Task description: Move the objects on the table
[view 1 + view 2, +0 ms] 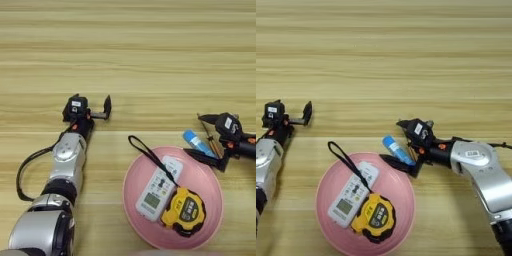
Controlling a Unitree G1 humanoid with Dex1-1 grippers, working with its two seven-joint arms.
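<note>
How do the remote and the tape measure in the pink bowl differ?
The remote is white, long and rectangular with a small screen and buttons; the tape measure is yellow and black and rounded. The tape measure has a black strap that trails over the remote and past the bowl's rim; the remote has none. Both lie inside the pink bowl, touching.

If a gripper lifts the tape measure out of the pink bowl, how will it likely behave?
The tape measure looks compact and blocky, so probably stiff and dense for its size. Its black strap lies limp over the remote and the pink bowl's rim, so it would likely dangle and might drag the remote.
</note>
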